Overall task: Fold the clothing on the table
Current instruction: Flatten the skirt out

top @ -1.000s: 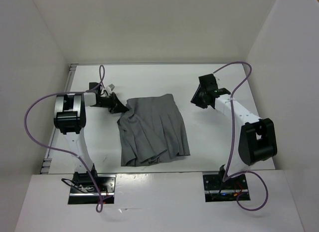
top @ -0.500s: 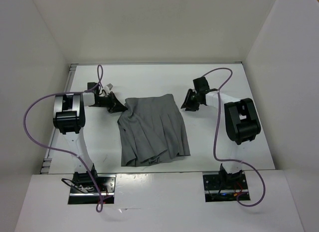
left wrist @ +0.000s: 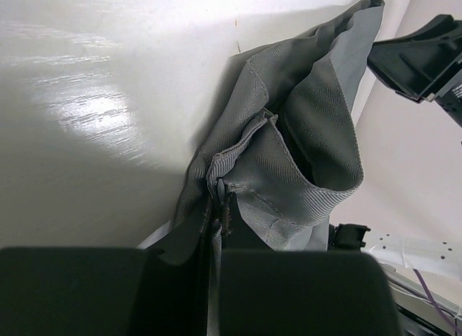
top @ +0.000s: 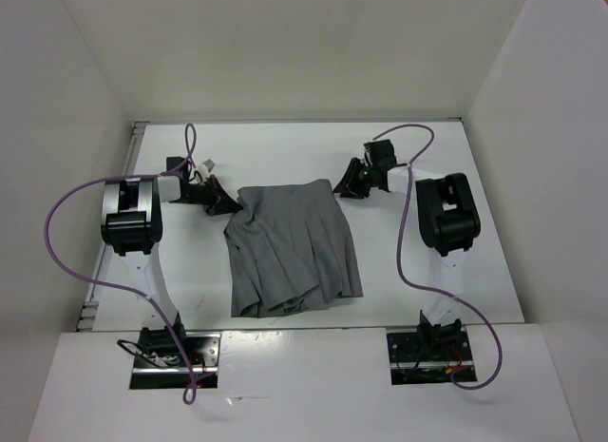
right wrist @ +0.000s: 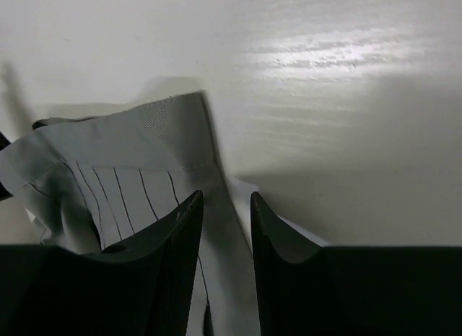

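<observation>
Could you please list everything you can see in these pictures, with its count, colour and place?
clothing: one, mid-grey, pleated, lying at the middle of the table, waistband at the far side.
table: one, white, under the clothing.
walls: white, enclosing the table on three sides.
cables: two, purple, one looping along each arm.
base plates: two, metallic, at the near edge, one under each arm.
arms: two, black and white, one on each side of the clothing.
left end effector: one, black, shut on the waistband's left corner.
right end effector: one, black, open, at the waistband's right corner.
</observation>
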{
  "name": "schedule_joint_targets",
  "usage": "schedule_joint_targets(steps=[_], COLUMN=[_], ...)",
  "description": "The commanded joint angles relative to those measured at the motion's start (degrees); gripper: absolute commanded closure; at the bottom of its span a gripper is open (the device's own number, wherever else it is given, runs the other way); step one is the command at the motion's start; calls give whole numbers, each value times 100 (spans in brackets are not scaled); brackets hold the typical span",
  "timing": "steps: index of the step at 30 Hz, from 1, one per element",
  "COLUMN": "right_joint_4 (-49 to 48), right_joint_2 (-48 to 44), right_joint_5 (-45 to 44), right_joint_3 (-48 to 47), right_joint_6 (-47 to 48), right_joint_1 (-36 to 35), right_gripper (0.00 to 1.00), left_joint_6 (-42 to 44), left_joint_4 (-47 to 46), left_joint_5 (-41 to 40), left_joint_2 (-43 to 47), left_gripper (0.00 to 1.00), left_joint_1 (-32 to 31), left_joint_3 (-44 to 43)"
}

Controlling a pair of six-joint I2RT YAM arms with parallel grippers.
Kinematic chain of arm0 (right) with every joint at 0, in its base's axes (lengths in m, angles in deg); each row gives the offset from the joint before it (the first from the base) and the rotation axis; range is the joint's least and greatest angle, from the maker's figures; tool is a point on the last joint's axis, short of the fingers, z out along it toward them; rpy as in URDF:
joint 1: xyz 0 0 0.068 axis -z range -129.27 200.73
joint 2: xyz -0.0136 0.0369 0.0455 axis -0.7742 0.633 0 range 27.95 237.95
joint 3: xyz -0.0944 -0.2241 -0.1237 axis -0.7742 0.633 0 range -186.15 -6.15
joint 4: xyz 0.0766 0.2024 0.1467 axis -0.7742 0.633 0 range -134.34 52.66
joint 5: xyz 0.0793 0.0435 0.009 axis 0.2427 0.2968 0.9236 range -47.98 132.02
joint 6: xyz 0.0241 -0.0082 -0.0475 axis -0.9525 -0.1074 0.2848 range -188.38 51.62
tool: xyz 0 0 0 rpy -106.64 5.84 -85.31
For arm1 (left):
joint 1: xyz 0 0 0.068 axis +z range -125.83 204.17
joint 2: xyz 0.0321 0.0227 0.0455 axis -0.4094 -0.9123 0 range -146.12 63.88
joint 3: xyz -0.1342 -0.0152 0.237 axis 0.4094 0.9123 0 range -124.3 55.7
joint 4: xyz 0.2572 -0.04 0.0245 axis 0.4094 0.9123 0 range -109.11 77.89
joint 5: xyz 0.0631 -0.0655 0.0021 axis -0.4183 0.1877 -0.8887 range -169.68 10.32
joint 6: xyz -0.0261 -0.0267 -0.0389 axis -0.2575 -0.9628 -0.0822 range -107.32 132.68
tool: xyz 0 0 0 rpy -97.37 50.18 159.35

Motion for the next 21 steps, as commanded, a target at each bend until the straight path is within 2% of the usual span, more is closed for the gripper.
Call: schedule_joint_targets(steps=[1, 14, 16, 19, 20, 21], right_joint_4=[-388, -389, -441, -310, -310, -249], right_joint_2=[215, 1102, 1103, 1165, 1165, 1078], right_joint_5=[297, 815, 955, 956, 956, 808], right_joint_3=[-344, -740, -801, -932, -933, -933], right_joint_6=[12, -41, -41, -41, 12, 12], right_joint_1=[41, -354, -486, -539, -539, -539], right_gripper=[62, 62, 65, 85, 95, 99], left_joint_6=[223, 223, 170, 170, 170, 170], left_joint_4=[23, 23, 23, -30, -30, -30], left_joint_5=[17, -35, -35, -35, -35, -35], left_joint_2=[1, 1, 1, 1, 1, 1], left_gripper=[100, 100, 100, 100, 100, 100], left_joint_1=[11, 11, 11, 11, 11, 11], left_joint_3=[-118, -118, -65, -13, -13, -13])
